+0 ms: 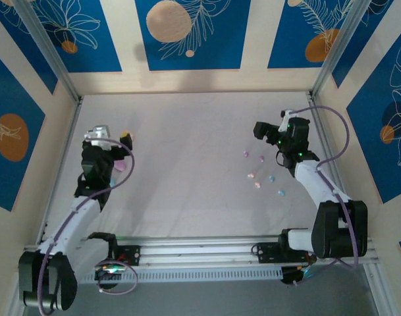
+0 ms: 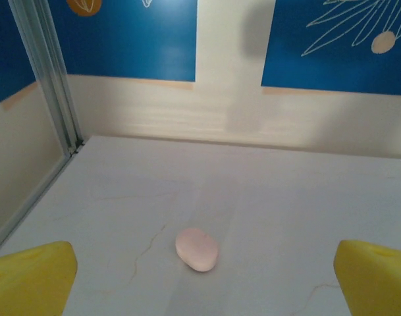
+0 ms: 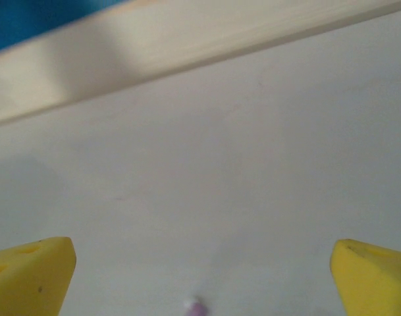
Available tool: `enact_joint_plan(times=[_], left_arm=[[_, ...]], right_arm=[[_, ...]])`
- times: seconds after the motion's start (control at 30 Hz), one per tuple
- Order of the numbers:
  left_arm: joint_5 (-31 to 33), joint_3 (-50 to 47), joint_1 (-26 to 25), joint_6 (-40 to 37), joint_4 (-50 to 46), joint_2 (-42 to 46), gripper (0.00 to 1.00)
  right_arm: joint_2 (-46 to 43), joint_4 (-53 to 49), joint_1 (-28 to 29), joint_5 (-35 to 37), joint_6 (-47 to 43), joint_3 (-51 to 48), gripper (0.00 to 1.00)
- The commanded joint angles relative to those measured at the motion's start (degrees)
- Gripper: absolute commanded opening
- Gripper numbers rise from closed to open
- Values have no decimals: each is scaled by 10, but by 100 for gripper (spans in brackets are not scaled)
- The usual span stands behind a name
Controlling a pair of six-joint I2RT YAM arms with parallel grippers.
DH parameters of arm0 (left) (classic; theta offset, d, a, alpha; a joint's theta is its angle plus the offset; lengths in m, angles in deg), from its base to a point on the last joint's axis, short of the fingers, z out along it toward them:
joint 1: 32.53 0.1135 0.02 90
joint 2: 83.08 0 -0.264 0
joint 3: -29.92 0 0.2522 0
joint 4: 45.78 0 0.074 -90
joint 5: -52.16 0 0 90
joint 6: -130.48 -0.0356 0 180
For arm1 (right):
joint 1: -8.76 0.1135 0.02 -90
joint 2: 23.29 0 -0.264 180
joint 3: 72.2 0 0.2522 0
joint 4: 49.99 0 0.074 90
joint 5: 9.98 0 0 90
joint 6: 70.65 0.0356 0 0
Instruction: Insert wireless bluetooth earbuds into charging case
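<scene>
Top external view: six earbuds [image 1: 257, 185], one pink case [image 2: 197, 249]; left tool [image 1: 113, 137], right tool [image 3: 201, 260] released.

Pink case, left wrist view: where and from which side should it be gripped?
Probably across its narrow width at mid-body, from straight above. The pink case lies flat on the table, a low rounded oval with its long axis slightly diagonal, so the open yellow fingers likely need a small wrist turn to meet its long sides.
</scene>
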Motion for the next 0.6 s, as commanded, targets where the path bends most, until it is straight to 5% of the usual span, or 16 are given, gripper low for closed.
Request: enact_joint_plan(times=[0.0, 0.17, 0.57], left_arm=[[-6, 61, -1, 73, -236, -11, 100], [7, 104, 5, 134, -336, -75, 100], [39, 256, 25, 217, -500, -284, 93]], right_arm=[[-13, -122, -1, -155, 70, 8, 99], [-19, -155, 11, -251, 66, 38, 98], [-48, -295, 40, -214, 36, 94, 96]])
